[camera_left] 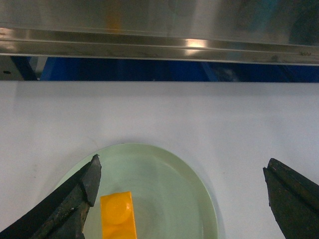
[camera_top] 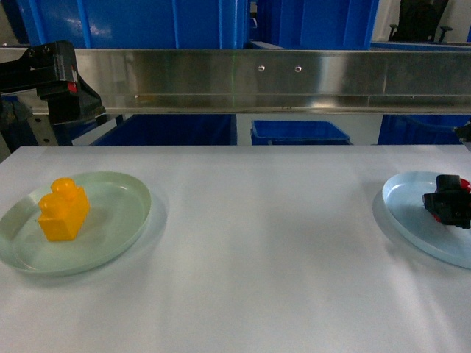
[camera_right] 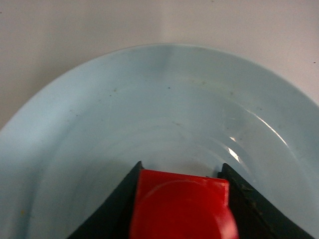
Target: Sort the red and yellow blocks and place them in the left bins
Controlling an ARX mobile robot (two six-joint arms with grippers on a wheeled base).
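Broad bare stretch of white tabletop (camera_top: 257,243) between the pale green round plate (camera_top: 118,220) and pale blue round plate (camera_top: 412,213), open to passage, long horizontal steel rail (camera_top: 294,81) barring the far edge, blue plastic crates (camera_top: 298,132) low behind it

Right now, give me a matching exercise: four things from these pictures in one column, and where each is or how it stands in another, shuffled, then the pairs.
1. yellow block
2. red block
3. left pincer
4. bins

A. behind the table, under the metal rail
B. on the green plate
C. open, above the green plate
D. gripped by the right pincer over the blue plate

Pairs: 1-B, 2-D, 3-C, 4-A
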